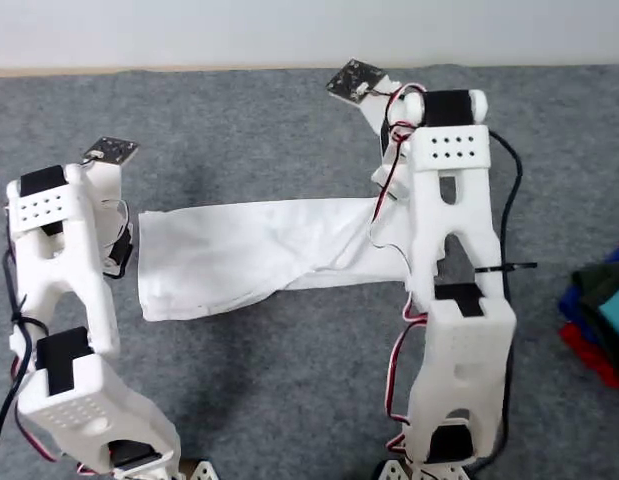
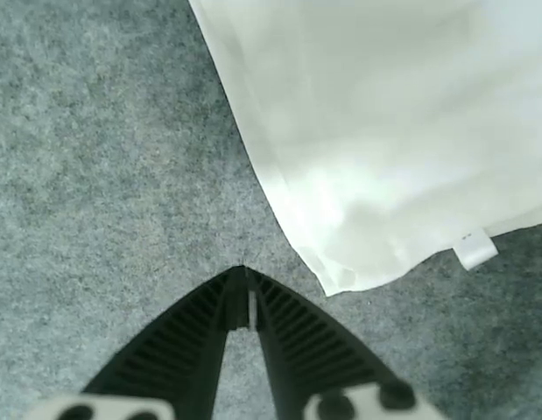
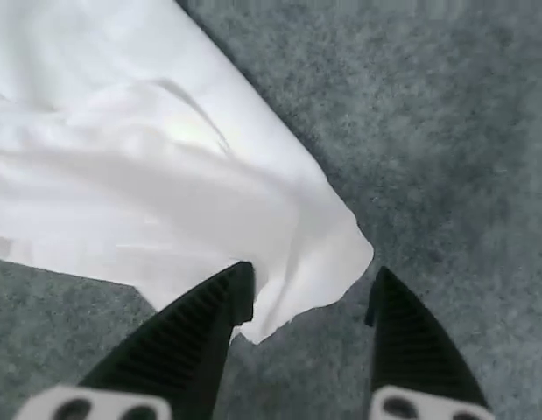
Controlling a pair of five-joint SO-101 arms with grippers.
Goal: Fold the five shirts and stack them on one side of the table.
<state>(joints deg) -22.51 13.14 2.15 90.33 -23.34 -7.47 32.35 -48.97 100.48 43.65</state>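
At 9 o'clock the left jaws are closed, empty, beside a corner of the white shirt (image 1: 259, 255), which lies across the counter (image 1: 239, 120). The right jaws are part open over its opposite corner. Folded coloured shirts (image 1: 601, 310) sit at 3 o'clock.

You have bright, even light from overhead; the white shirt (image 2: 384, 131) glares almost featureless in both wrist views. Shadows are soft, just a faint band beneath its edge on the grey felt (image 1: 249, 380).
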